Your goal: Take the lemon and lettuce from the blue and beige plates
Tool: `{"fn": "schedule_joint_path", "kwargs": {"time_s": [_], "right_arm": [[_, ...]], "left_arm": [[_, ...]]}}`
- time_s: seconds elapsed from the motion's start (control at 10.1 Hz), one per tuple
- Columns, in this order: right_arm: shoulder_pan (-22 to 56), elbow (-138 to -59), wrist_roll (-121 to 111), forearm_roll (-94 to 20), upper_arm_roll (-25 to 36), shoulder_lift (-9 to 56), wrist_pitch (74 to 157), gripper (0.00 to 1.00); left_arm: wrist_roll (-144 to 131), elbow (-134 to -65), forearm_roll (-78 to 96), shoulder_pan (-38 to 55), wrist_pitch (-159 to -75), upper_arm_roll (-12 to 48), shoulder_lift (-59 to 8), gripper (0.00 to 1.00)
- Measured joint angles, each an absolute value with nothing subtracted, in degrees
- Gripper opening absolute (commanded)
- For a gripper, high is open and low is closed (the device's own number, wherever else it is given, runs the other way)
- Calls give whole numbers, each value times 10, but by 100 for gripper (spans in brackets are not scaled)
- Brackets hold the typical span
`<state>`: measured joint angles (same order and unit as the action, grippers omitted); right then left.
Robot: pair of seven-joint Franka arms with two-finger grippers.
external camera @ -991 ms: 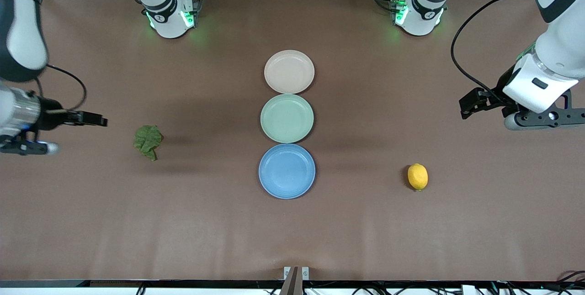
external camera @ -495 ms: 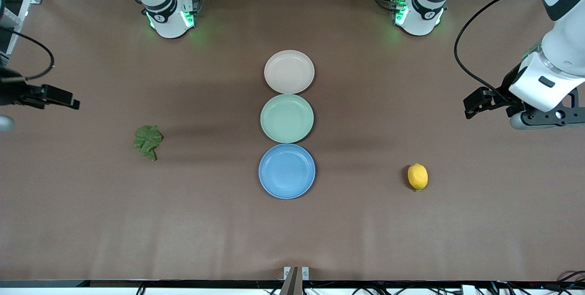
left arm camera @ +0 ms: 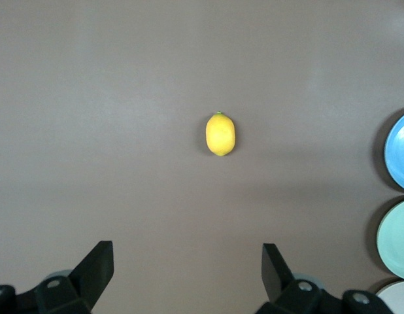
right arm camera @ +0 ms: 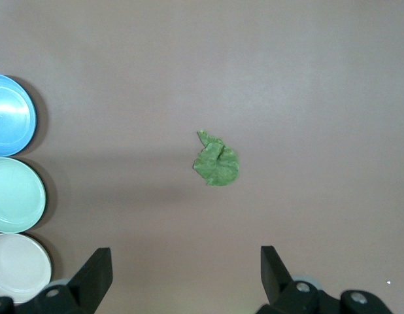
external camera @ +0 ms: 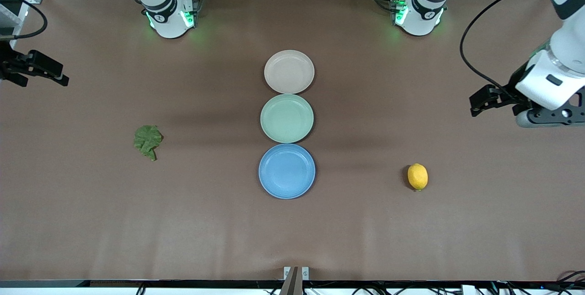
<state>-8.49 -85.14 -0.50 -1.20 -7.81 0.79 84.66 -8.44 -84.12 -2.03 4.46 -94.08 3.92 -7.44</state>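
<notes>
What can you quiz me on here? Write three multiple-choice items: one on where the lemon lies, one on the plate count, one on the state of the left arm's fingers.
1. Where is the lemon?
A. on the blue plate
B. on the bare table, toward the left arm's end
C. in a gripper

2. How many plates are on the table?
A. two
B. three
C. four

3. How do the left gripper's fingers stand?
A. open, holding nothing
B. shut on the lemon
C. shut on the lettuce

Answers: 1 B, it lies apart from the blue plate. 2 B, beige plate, green plate and blue. 3 A, the left wrist view shows spread fingers with only table between.
</notes>
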Motion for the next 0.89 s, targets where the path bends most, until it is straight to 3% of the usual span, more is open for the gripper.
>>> {"fn": "schedule_joint_path", "kwargs": {"time_s": [0.89], "right_arm": [[-64, -928, -4, -3, -77, -28, 899, 100]], "left_arm": [[-80, -841, -20, 46, -921, 45, -61, 100]]}}
